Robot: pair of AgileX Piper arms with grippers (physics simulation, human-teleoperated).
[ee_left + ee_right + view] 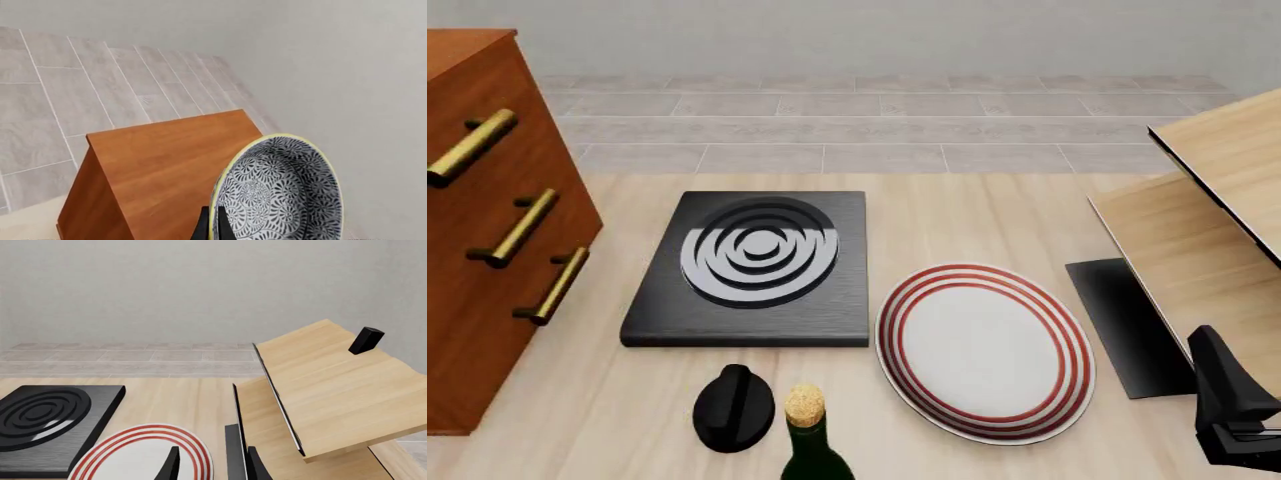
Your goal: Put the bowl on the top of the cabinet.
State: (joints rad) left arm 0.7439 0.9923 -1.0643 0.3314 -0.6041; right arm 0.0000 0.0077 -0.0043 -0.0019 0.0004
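Gripping the bowl (pixel 280 192) rim, left gripper (pixel 212 227) above cabinet (pixel 160 175) top, right gripper (pixel 212 465) fingers parted, empty

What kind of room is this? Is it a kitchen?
Probably a pretend kitchen, made in a computer. There's a black stove burner, a red-ringed plate and a corked bottle on a wooden table, with a tiled floor behind.

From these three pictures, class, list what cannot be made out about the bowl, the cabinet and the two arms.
- Bowl: left wrist view only; lower part cut by frame edge; height above cabinet unclear.
- Left fingers: only tips show at the bowl's rim; absent from front view.
- Cabinet: top cut off in front view.
- Right fingers: cut by the edge.
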